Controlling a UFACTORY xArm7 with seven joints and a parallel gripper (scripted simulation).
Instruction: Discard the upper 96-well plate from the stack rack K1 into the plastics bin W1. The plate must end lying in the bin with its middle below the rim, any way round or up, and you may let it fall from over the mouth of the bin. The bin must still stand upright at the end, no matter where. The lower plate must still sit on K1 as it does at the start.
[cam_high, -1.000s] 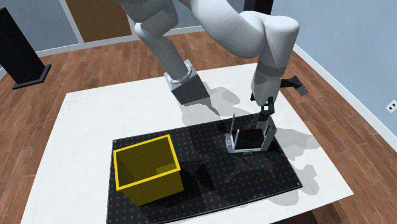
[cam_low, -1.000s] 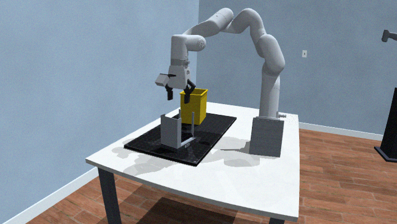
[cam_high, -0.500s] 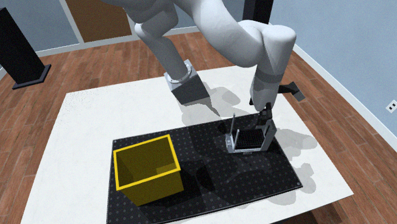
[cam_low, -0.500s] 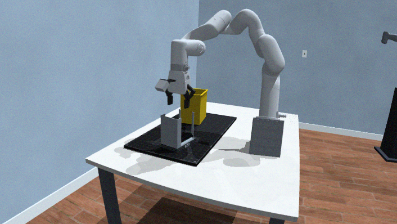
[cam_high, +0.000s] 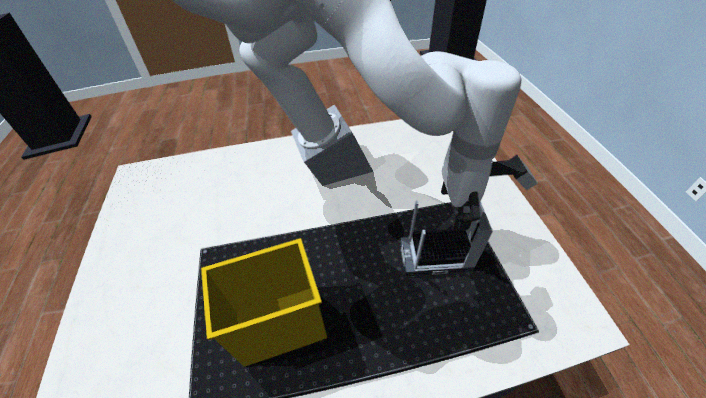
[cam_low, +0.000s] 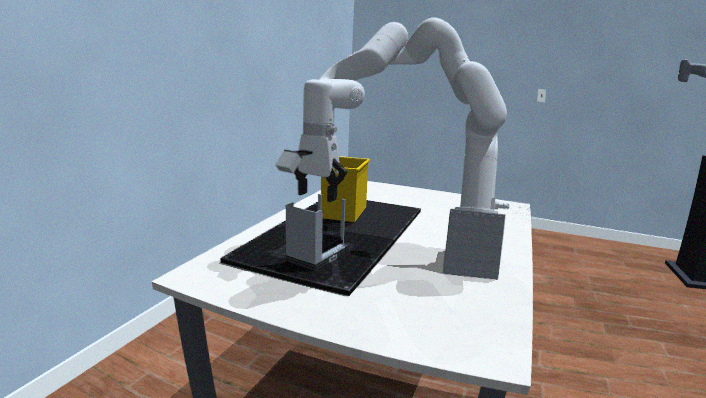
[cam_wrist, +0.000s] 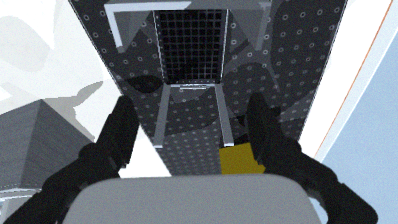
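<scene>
Exterior view: white table (cam_low: 450, 325) on dark legs, wood-plank floor (cam_low: 615, 320), pale blue walls with white skirting. A black perforated mat (cam_low: 380, 235) lies on the table top. The arm rises from a grey pedestal (cam_low: 475, 260) set off the mat.

On the mat: yellow bin W1 (cam_low: 357, 192), upright, and grey stack rack K1 (cam_low: 302, 232), well apart from each other. The top view shows a dark gridded 96-well plate (cam_high: 442, 247) seated in the rack between its side wall and thin posts; the lower plate beneath it cannot be made out separately.

Gripper (cam_low: 320, 182) hangs above the rack, fingers spread to full width, holding nothing, apart from the plate.

A black stand (cam_high: 35, 100) is on the floor by the far wall.
</scene>
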